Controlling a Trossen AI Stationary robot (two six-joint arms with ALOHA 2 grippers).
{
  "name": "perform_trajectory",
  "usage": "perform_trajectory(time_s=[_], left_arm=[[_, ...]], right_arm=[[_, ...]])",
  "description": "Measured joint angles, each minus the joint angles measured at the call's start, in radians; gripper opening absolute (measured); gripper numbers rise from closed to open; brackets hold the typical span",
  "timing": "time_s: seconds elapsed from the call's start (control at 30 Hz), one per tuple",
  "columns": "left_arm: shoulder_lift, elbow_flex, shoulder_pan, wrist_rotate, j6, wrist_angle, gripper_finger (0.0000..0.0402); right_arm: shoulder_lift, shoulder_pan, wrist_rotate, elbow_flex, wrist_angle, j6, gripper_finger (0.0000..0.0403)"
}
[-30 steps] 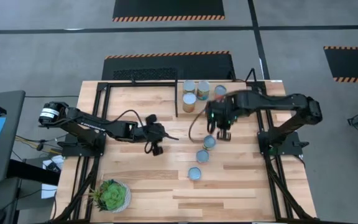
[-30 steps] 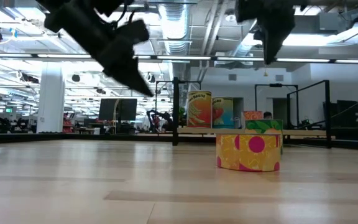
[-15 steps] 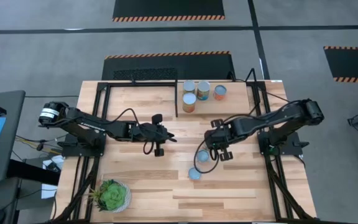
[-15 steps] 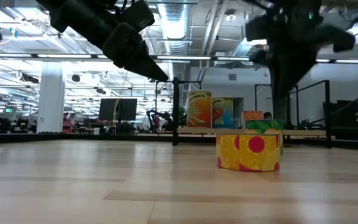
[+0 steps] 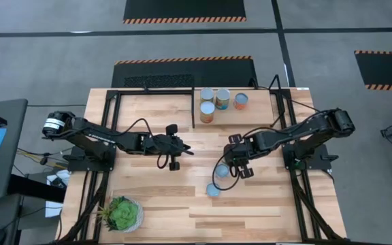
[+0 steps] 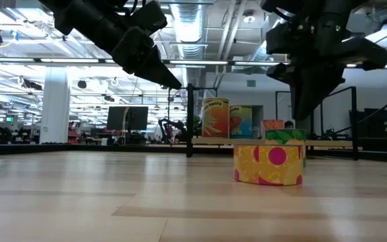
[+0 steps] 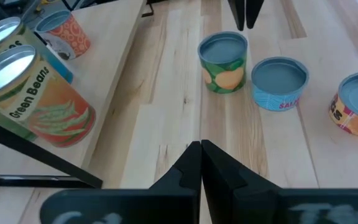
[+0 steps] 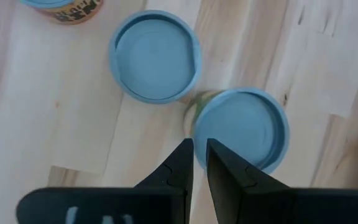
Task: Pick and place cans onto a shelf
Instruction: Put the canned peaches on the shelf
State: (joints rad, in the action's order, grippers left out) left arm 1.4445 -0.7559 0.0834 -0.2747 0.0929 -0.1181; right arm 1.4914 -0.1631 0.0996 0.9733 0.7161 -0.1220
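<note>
Several cans stand on the shelf at the table's far side, among them a "Green Beans" can. Three loose cans stand in a row on the table: a green one, a blue one and an orange-pink one. My right gripper hovers slightly open just above the green can, beside the blue one, and hides the green can in the high view. My left gripper is shut and empty above the table's middle.
A potted plant stands at the near left corner. Black metal rods frame the shelf and the table's far left. The nearest loose can shows in the low view, with the green one behind it.
My right gripper has swung from near the shelf toward the table's near edge and come down over the row of loose cans, then almost stopped. My left gripper has shifted slightly toward the right. The cans have kept their places.
</note>
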Motion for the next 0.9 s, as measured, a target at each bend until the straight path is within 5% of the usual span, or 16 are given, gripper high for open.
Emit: perform_trajectory(time_s=[0.37, 0.9], left_arm=[[0.000, 0.000, 0.000, -0.001, -0.001, 0.000, 0.0000], [0.000, 0.000, 0.000, -0.001, -0.010, 0.000, 0.0000]], right_arm=[[0.002, 0.000, -0.023, 0.000, -0.013, 0.005, 0.0076], [0.002, 0.022, -0.022, 0.001, -0.022, 0.015, 0.0197]])
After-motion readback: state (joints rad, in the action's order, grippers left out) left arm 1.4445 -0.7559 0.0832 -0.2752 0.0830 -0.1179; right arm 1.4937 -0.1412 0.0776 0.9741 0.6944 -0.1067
